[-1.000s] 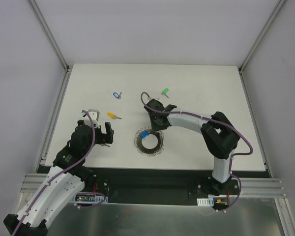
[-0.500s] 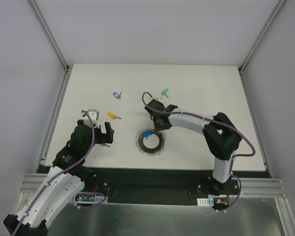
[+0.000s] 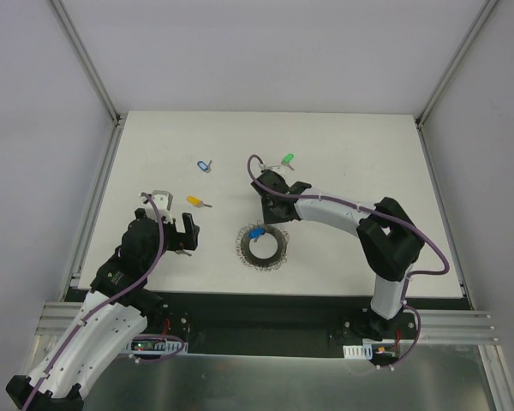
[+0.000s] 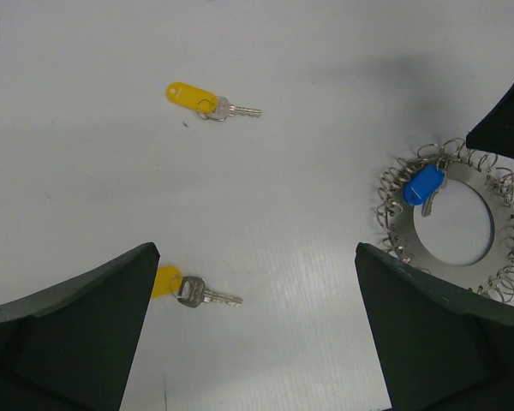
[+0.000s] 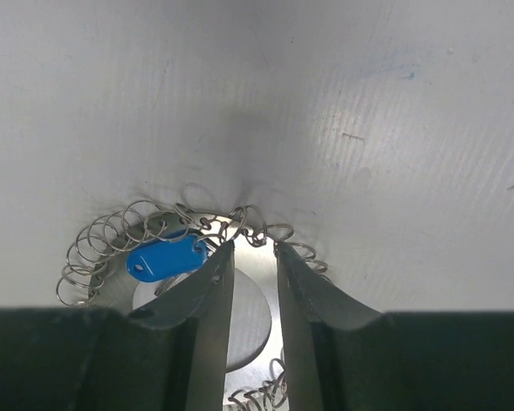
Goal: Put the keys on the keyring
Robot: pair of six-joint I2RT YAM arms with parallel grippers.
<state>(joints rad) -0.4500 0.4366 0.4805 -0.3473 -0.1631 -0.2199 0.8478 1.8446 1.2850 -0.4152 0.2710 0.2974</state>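
Note:
The keyring [image 3: 262, 247] lies flat near the table's middle, a grey disc with small wire loops round its rim [image 5: 94, 244]. One blue key [image 5: 164, 259] hangs on it [image 4: 424, 185]. My right gripper [image 5: 254, 247] hovers over the ring's far rim, its jaws a narrow gap apart with nothing seen pinched between them. Loose keys lie on the table: a blue one [image 3: 204, 164], a green one [image 3: 286, 159] and a yellow one [image 4: 193, 96]. Another yellow key [image 4: 197, 292] lies beneath my left gripper [image 4: 255, 253], which is wide open above the table.
The white table ends at metal rails on the left [image 3: 98, 201] and right [image 3: 441, 201]. The right arm's elbow [image 3: 394, 235] stands right of the keyring. The left arm [image 3: 124, 274] reaches in from the near left corner.
The right gripper has shifted slightly over the ring and its jaws have narrowed a little. The ring and its blue key have edged to the right. The left arm has not moved.

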